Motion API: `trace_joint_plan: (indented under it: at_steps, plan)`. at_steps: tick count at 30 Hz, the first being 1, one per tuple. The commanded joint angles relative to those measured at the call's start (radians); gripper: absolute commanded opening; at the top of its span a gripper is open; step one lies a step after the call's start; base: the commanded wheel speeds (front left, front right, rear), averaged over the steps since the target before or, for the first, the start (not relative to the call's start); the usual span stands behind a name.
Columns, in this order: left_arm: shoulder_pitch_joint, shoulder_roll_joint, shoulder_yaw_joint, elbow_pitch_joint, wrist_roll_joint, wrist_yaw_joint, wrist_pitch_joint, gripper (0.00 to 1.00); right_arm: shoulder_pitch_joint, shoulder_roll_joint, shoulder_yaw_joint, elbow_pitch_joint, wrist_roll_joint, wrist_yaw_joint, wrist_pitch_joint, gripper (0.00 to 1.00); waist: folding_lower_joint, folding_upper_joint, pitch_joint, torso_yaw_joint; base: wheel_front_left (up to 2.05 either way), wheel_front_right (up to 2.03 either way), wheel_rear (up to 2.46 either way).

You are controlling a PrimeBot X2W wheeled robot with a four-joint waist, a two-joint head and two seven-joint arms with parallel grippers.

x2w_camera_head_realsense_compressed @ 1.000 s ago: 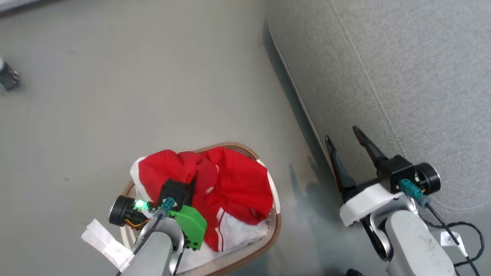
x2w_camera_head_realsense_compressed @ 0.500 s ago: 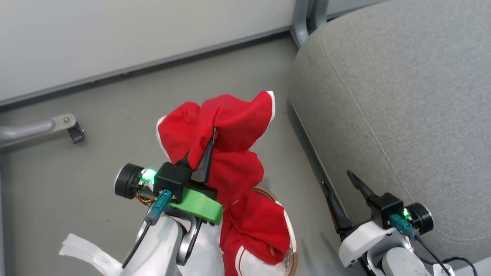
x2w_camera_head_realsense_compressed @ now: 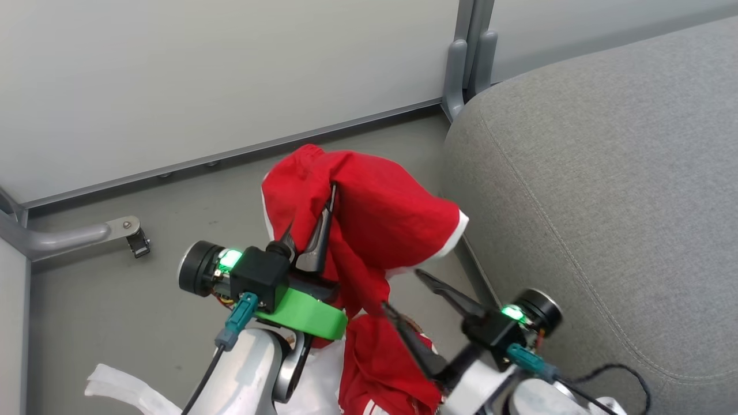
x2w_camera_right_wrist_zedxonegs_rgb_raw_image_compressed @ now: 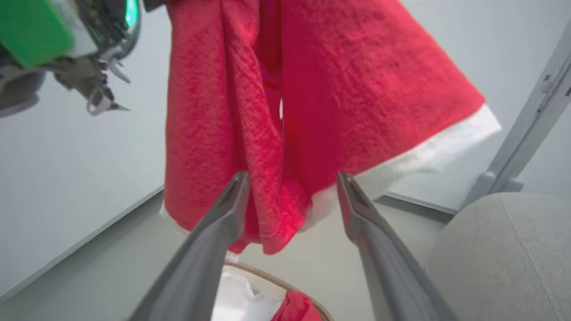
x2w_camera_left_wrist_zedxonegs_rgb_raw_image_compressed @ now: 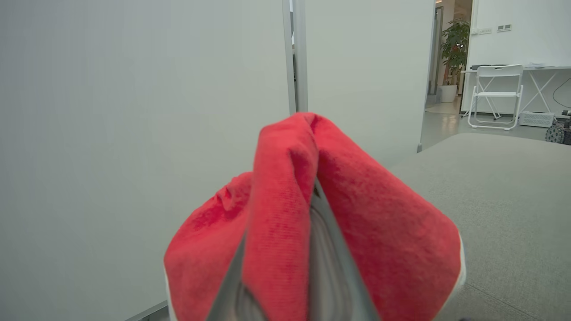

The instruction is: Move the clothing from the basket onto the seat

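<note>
Grey floor [x2w_camera_head_realsense_compressed: 104, 300], pale wall [x2w_camera_head_realsense_compressed: 173, 86], seat [x2w_camera_head_realsense_compressed: 605, 202]; left jaws clenched on clothing [x2w_camera_head_realsense_compressed: 380, 219], right jaws spread.

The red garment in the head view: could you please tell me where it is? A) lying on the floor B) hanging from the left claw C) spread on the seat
B: the left claw is shut on the red garment, which hangs above the basket, off the seat.
</note>
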Motion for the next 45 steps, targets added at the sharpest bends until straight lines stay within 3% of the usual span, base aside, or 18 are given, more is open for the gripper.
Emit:
trace_joint_plan:
  at_steps: [1,5,16,18,22,23,24,25,28,40,45]
  plan:
    - [0.017,0.002,-0.007,0.001,-0.005,0.002,-0.001,0.00,-0.039,-0.012,0.044,-0.010,0.012,-0.001,-0.002,1.00,0.0001,0.0028,0.001,0.004,0.00,0.00,0.00]
    - [0.018,0.002,-0.038,0.008,-0.022,0.002,-0.001,0.00,-0.139,-0.009,0.134,0.004,0.017,-0.001,-0.002,1.00,0.0001,0.0028,-0.001,0.021,0.00,0.00,0.00]
    - [0.010,0.002,-0.160,0.002,-0.092,0.016,-0.001,0.00,-0.292,0.061,0.216,0.208,0.029,-0.001,-0.002,1.00,0.0001,0.0028,-0.005,0.094,0.00,0.00,0.00]
    - [0.013,0.002,-0.173,0.002,-0.102,0.019,-0.001,0.00,-0.307,0.071,0.219,0.225,0.051,-0.001,-0.002,0.00,0.0001,0.0028,-0.004,0.101,0.00,0.00,0.00]
    - [0.021,0.002,-0.173,0.004,-0.090,0.030,-0.001,0.00,-0.297,0.074,0.199,0.213,0.060,-0.001,-0.002,0.00,0.0001,0.0028,0.000,0.092,0.00,0.00,0.00]
    - [0.027,0.002,-0.167,0.002,-0.083,0.036,-0.001,0.29,-0.285,0.075,0.187,0.204,0.060,-0.001,-0.002,0.00,0.0001,0.0028,0.001,0.080,0.00,0.00,0.00]
    - [0.034,0.002,-0.165,0.005,-0.083,0.036,-0.001,0.75,-0.274,0.074,0.175,0.197,0.058,-0.001,-0.002,0.00,0.0001,0.0028,0.002,0.069,0.00,0.00,0.00]
    - [0.039,0.002,-0.157,0.009,-0.079,0.042,-0.001,1.00,-0.262,0.075,0.165,0.188,0.055,-0.001,-0.002,0.00,0.0001,0.0028,0.005,0.048,0.00,0.00,0.00]
    - [0.041,0.002,-0.139,0.012,-0.066,0.045,-0.001,1.00,-0.232,0.068,0.129,0.159,0.045,-0.001,-0.002,0.00,0.0001,0.0028,0.017,-0.017,0.00,0.00,0.00]
    - [0.017,0.002,-0.075,0.052,-0.014,0.019,-0.001,1.00,-0.181,0.003,0.065,0.061,0.026,-0.001,-0.002,0.00,0.0001,0.0028,0.090,-0.391,0.00,0.00,0.00]
    - [-0.030,0.004,-0.119,0.082,-0.018,-0.022,-0.001,1.00,-0.158,-0.035,-0.045,0.011,0.002,-0.001,-0.002,0.00,0.0001,0.0028,0.137,-0.420,0.00,0.00,0.00]
